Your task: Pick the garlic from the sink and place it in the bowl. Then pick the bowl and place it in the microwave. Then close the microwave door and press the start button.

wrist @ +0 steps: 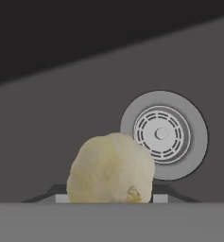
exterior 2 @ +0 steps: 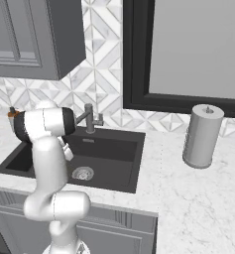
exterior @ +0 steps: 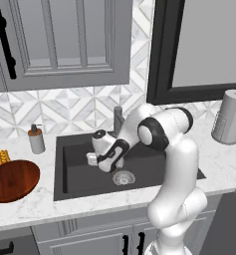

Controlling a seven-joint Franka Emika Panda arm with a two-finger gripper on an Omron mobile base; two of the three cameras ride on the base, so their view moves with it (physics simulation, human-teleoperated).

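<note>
The gripper (wrist: 111, 198) has closed partway onto the garlic (wrist: 111, 168) down in the sink (exterior: 74, 174) (near its drain). Next: lift it toward the bowl (exterior: 12, 180).

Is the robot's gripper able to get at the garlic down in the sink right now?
Probably yes. In the hand view the garlic sits right between the gripper fingers above the sink floor, beside the drain, with nothing in between.

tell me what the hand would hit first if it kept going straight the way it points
The garlic, already between the fingertips of the hand; behind it lies the dark floor of the sink beside the drain.
</note>
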